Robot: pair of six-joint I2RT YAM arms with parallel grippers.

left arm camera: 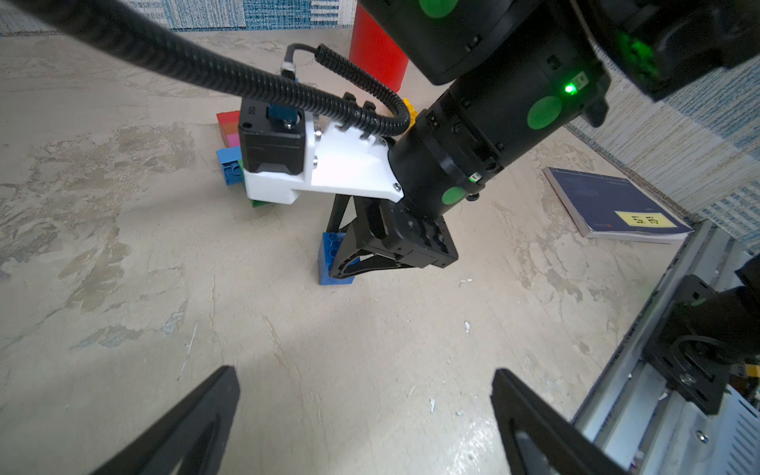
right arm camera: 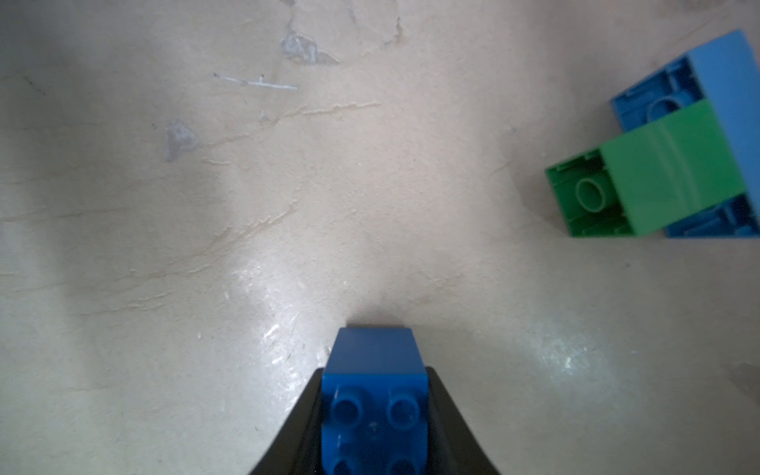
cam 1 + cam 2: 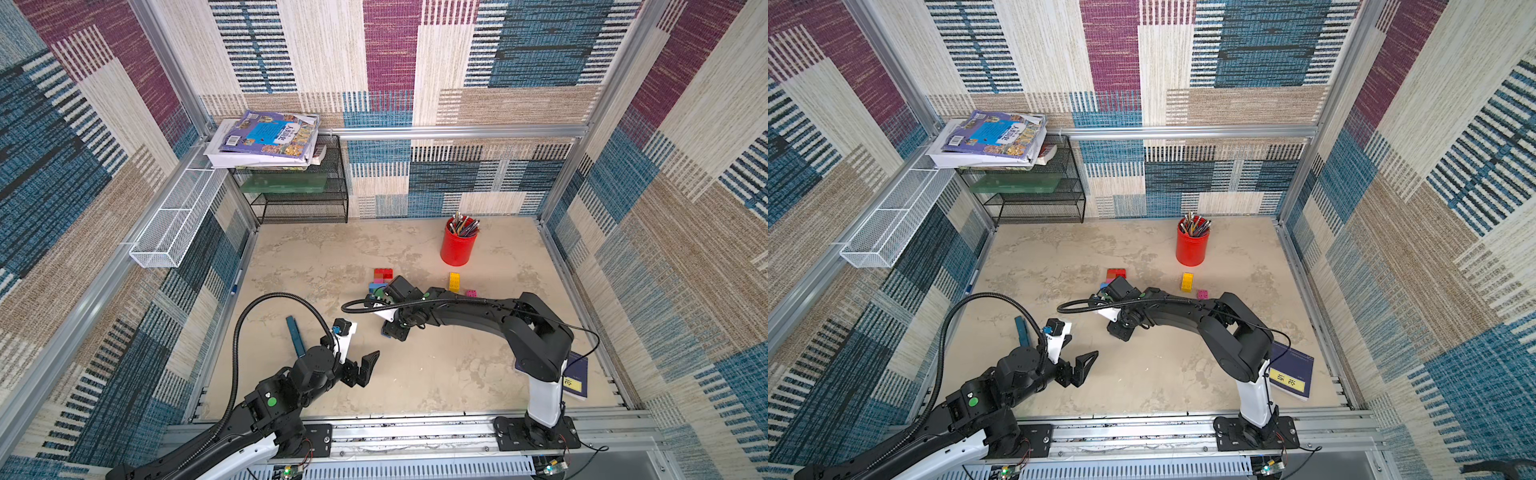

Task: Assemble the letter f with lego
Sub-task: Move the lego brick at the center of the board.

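My right gripper point(image 2: 374, 372) is shut on a dark blue lego brick point(image 2: 374, 395) whose studs face the camera. In the left wrist view this blue brick point(image 1: 329, 257) stands on the table between the right gripper's fingers point(image 1: 353, 263). In both top views the right gripper point(image 3: 395, 330) covers it. Just beyond lies a joined stack: red point(image 3: 383, 274), pink, light blue point(image 2: 728, 82) and green point(image 2: 658, 181). A yellow brick point(image 3: 454, 281) and a small pink brick point(image 3: 471, 293) lie loose to the right. My left gripper point(image 1: 366, 380) hangs open and empty near the front point(image 3: 368, 368).
A red pen cup point(image 3: 458, 245) stands behind the bricks. A dark blue book point(image 3: 575, 376) lies at the front right by the right arm's base. A long blue flat object point(image 3: 295, 334) lies left of my left gripper. A black mesh rack point(image 3: 299, 199) fills the back left corner.
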